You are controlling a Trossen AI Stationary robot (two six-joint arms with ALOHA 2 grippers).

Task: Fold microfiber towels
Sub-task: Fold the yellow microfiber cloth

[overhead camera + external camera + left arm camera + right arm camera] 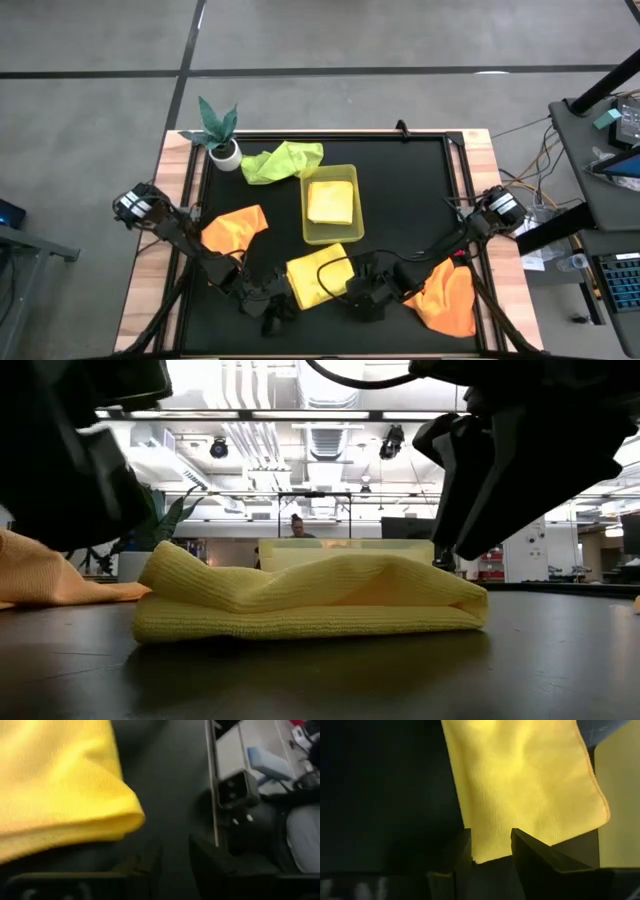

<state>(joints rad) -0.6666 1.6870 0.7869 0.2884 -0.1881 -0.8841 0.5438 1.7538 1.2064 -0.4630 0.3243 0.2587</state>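
Because the yellow towel lies doubled between the two grippers as a soft, light, limp pad with a puffy fold, it will likely sag and slide unless pinched right at a corner or edge through both layers. Right gripper stands just at its near edge, fingers part-open around nothing. Left gripper sits beside its other side, and I cannot tell its opening.
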